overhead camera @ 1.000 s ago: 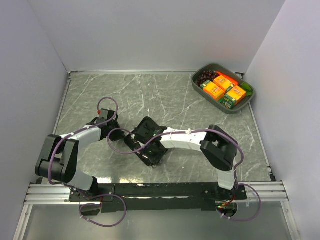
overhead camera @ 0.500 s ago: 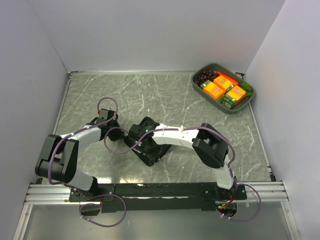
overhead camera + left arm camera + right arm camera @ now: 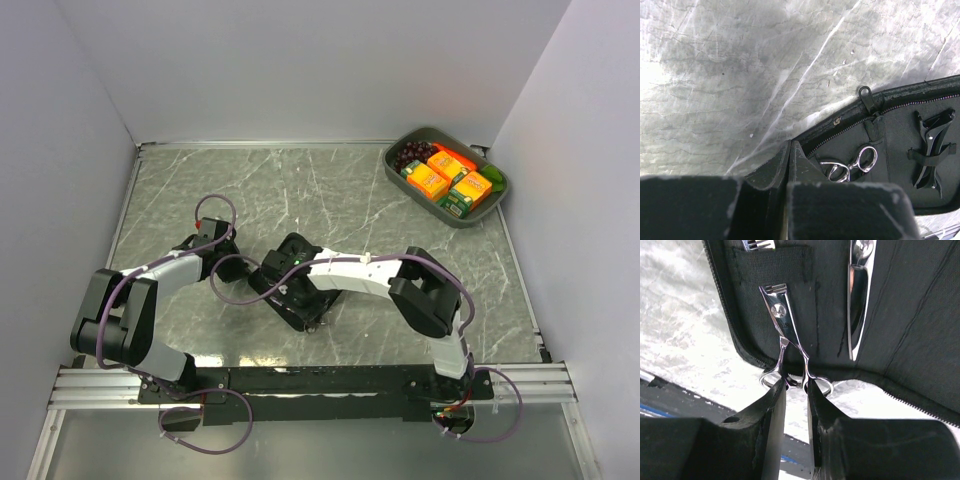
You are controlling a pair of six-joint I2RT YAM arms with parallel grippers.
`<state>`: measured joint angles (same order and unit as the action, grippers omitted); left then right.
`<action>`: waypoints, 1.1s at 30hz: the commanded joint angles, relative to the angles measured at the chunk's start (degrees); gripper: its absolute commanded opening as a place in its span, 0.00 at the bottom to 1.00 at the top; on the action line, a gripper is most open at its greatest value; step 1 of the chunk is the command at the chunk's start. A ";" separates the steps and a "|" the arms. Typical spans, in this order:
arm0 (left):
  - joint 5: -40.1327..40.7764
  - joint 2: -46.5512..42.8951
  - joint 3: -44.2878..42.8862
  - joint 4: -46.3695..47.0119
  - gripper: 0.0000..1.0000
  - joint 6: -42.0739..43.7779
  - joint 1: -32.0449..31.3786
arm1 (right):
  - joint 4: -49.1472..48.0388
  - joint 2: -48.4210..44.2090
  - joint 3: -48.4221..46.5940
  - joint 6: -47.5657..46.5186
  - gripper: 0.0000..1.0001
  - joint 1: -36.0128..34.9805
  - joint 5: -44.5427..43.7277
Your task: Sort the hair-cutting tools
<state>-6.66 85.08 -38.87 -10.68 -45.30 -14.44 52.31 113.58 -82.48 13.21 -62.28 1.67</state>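
An open black zip case (image 3: 292, 247) lies mid-table. Silver scissors (image 3: 782, 322) sit in it, blade tips tucked under a pocket and ring handles over the case's rim. My right gripper (image 3: 795, 385) is shut on those ring handles, one finger against each shank. A second silver blade (image 3: 858, 300) lies beside them in the case. In the left wrist view, scissor rings (image 3: 860, 162) and a black hair clip (image 3: 932, 145) rest inside the case. My left gripper (image 3: 790, 143) is shut, its tips at the case's corner rim; a pinch on the rim cannot be made out.
A grey-green tray (image 3: 492, 208) with orange boxes and dark grapes stands at the back right corner. Purple cables loop over the table beside the left wrist (image 3: 205, 250). Walls close in on three sides.
My right arm has barely moved over the case and its jaws have narrowed a little onto the scissor handles. The left arm has not moved.
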 commanded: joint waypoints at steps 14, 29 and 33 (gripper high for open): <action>0.77 2.20 1.17 -4.44 0.03 0.12 -0.94 | 1.91 1.38 -6.46 7.61 0.00 1.11 1.49; 1.21 2.37 1.34 -4.79 0.02 0.03 -1.21 | 2.18 5.42 -10.42 11.13 0.00 2.78 1.32; 0.77 2.90 1.26 -4.53 0.01 0.03 -1.30 | 0.60 7.52 -12.52 10.26 0.00 2.87 -0.44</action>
<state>-6.63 85.14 -38.92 -10.74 -45.69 -14.44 56.14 118.78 -90.48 21.69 -60.69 4.05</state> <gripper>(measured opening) 0.029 0.269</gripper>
